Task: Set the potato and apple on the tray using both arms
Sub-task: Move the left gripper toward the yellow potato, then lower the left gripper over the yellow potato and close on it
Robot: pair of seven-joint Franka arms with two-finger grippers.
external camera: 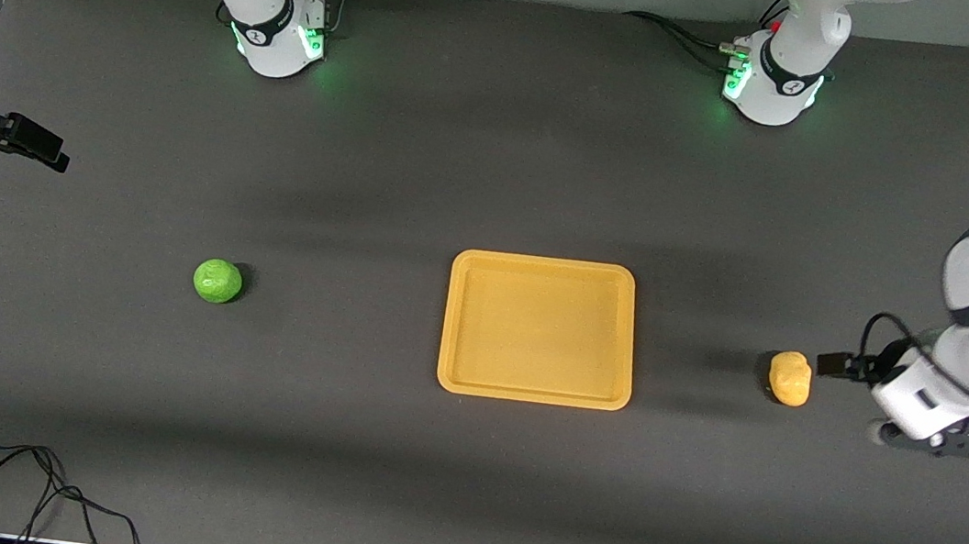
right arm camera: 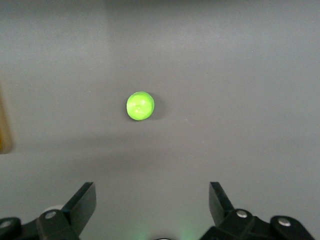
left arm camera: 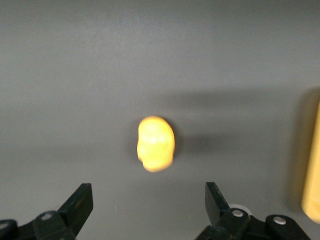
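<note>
Front view: potato (external camera: 789,378) and apple (external camera: 217,281) lie off the seemingly bare tray (external camera: 540,329); both grippers' jaws released, left gripper (left arm camera: 150,205) nearing potato, right gripper (right arm camera: 152,202) waiting.

Left hand (left arm camera: 149,206) and right hand (right arm camera: 152,206) both hang in the air, fingers spread wide.

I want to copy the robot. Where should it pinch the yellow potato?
Probably across the potato's narrow middle, coming straight down from above. It lies flat and alone on the table, longer one way. The left gripper is open with its fingers spread wider than it.
</note>
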